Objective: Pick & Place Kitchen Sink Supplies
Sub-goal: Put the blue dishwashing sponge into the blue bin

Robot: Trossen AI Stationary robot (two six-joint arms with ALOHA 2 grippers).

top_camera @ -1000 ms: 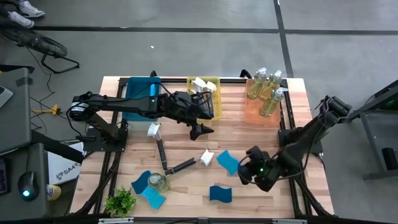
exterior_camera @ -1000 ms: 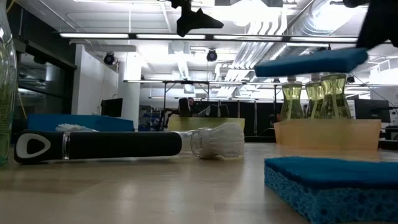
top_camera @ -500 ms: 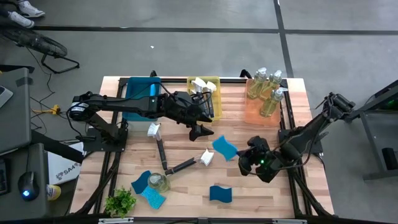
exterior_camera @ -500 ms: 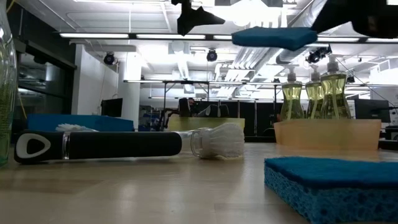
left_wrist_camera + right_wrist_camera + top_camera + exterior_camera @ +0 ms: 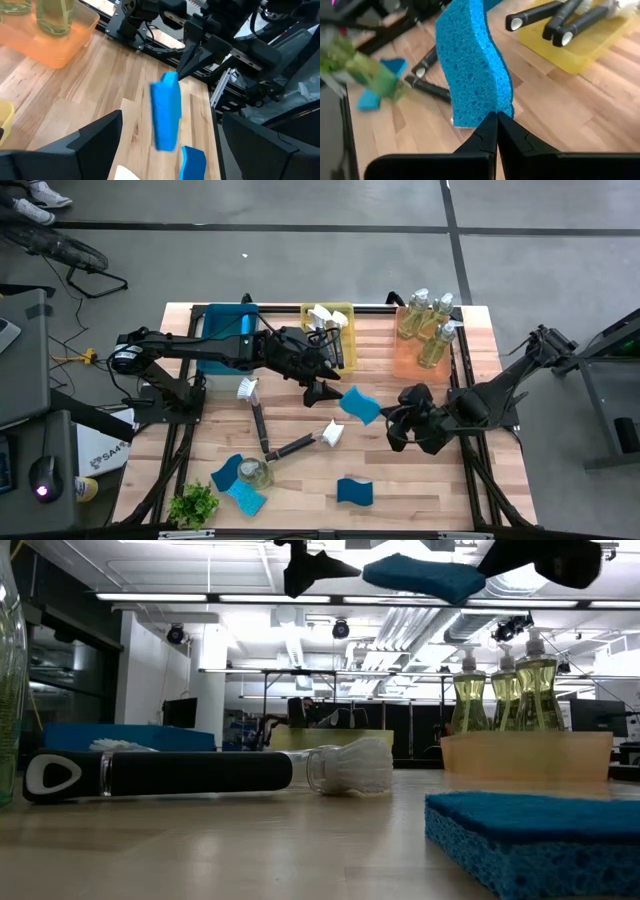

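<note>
My right gripper (image 5: 385, 414) is shut on a blue wavy-edged sponge (image 5: 360, 405), which hangs in the air over the middle of the table. My left gripper (image 5: 322, 391) is open and hovers just left of that sponge; the sponge (image 5: 166, 110) shows between its fingers, apart from them. On the boards lie two black-handled brushes (image 5: 254, 415) (image 5: 300, 445), a small bottle (image 5: 255, 473) and three more sponges (image 5: 227, 473) (image 5: 247, 498) (image 5: 354, 491). My right gripper pinches the sponge between its two fingers at one end, by its edge (image 5: 492, 107). The fingers (image 5: 487, 132) come slanting down from the table's right. The sponge is lifted clear, lies roughly flat with a slight tilt (image 5: 425, 575), and sticks out toward the left gripper.
Along the far edge stand a blue bin (image 5: 222, 340), a yellow bin (image 5: 345, 345) with brushes in it, and an orange tray (image 5: 412, 360) with bottles. A small green plant (image 5: 193, 505) sits at the near left corner. Bare boards show between the sponges and the orange tray.
My right gripper has risen and moved toward the far edge and a little left, carrying the sponge up off the table's near right part toward my left gripper. The sponge has stayed pinched and roughly level. My left arm has kept still.
</note>
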